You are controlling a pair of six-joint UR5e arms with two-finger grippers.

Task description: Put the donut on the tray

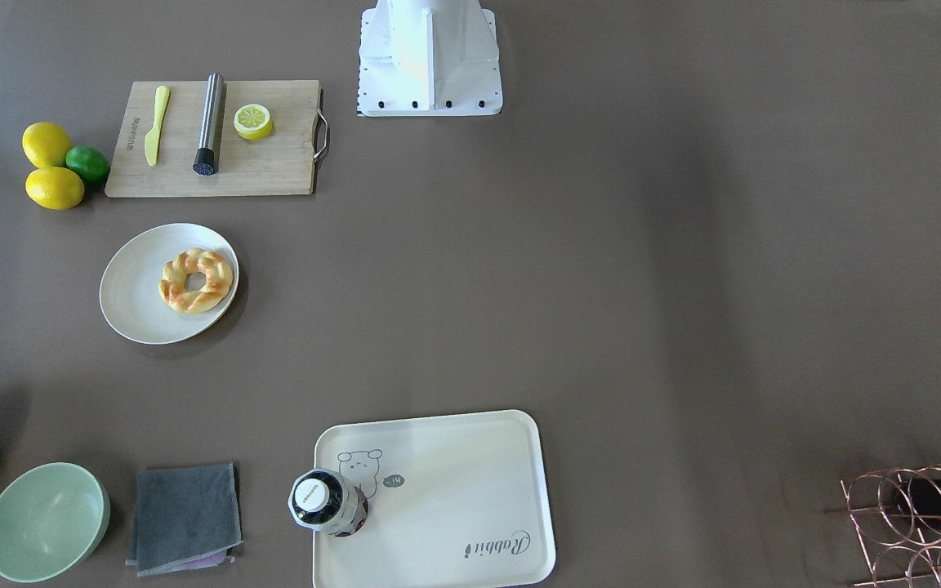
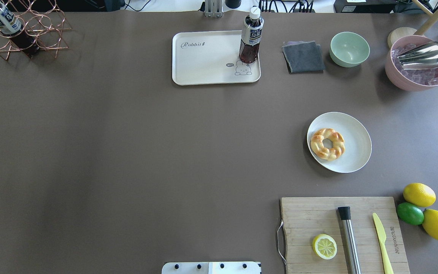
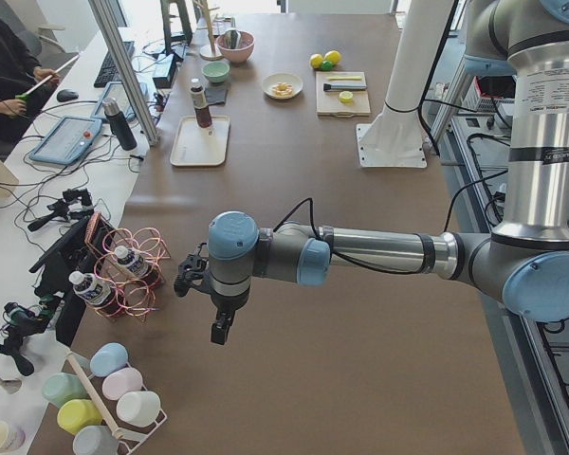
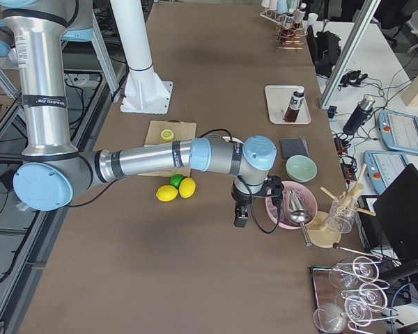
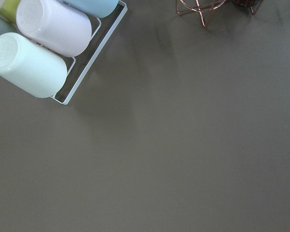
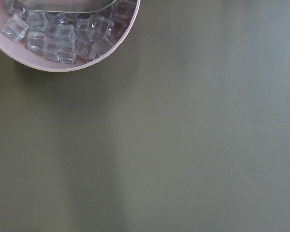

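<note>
Nothing of the task is done yet. The donut (image 2: 327, 144) lies on the left part of a round plate (image 2: 357, 150), right of centre in the overhead view. It is well apart from the tray (image 2: 203, 64) at top centre. The step in hand is judged to be the approach to the donut.

The left gripper (image 3: 221, 330) and the right gripper (image 4: 240, 217) are shown only in the side views, each hanging over bare table far from the plate. Whether either is open or closed cannot be told. No fingers are shown in the wrist views. Only cups (image 5: 43, 43) at upper left and part of a copper wire rack at the top are seen in one, and a bowl (image 6: 82, 66) of ice at upper left in the other.

The donut lies on the right arm's side, so a reach by that arm is judged likely. A descent from above with the jaws spread across the ring is called for, then a lift and a carry to the tray. The tray's bare left part should be aimed at, since a bottle (image 2: 250, 38) stands at its upper right corner.

"Rabbit" is read in script at the tray's upper left. A bear drawing with a small speech bubble is seen at its lower right, but the marks in the bubble are too small to read. A printed brand runs along the right edge of the board (image 2: 306, 217) and cannot be read with certainty. The print on the bottle's label is too small to read.
</note>
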